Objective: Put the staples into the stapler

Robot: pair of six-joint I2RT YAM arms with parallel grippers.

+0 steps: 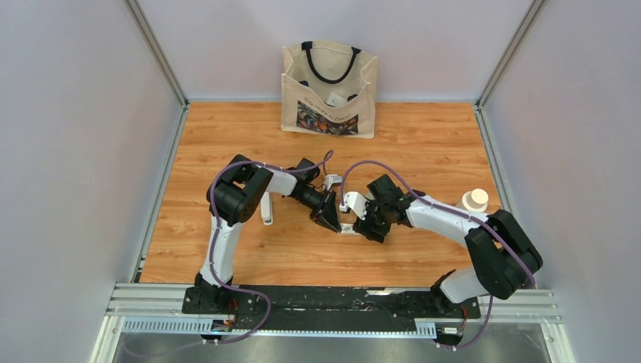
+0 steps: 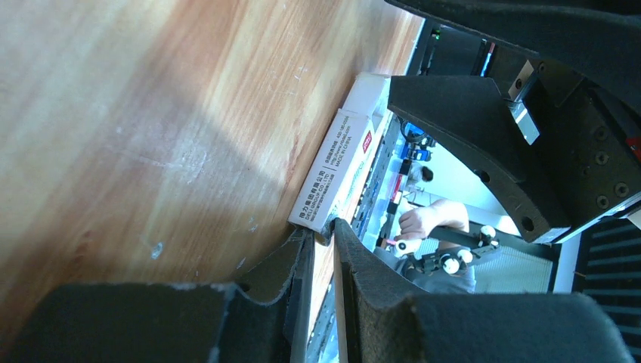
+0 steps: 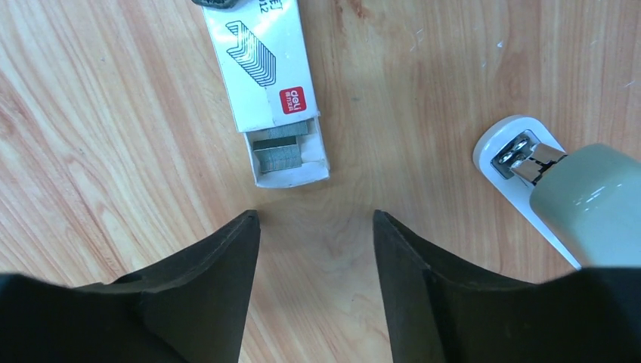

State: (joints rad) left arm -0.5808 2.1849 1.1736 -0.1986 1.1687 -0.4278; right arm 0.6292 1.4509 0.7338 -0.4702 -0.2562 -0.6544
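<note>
Staple box point(image 3: 257, 60): white card, lying flat on the wooden table point(image 3: 113, 151). We take it as our landmark. Its inner tray is slid partway out at the end facing the right gripper point(image 3: 315, 246).

Staples point(image 3: 280, 150): short grey strips lying in the exposed tray. Nothing is touching them.

Right gripper: hovering just short of the box's open end, with the jaws spread wide. Bare wood shows between the two black fingers point(image 3: 219, 272), and they hold nothing.

Left gripper point(image 1: 329, 219): down at the box's closed end, opposite the tray. In the left wrist view the jaws stand close together. Both fingertips meet the box's end. In the right wrist view a dark tip overlaps the box's far corner. We cannot tell how firmly it presses.

Stapler point(image 3: 563, 193): off to one side of the box, near but apart from it. It has a white base and a pale grey-green top, with bright metal showing at the nose. No gripper touches it.

A second white stapler point(image 1: 266, 208) lies further from the box, on the left arm's side.

A tote bag point(image 1: 329, 89) stands well beyond the box at the table's far edge.

A small white container point(image 1: 475, 200) sits well away from the box, on the right arm's side.
</note>
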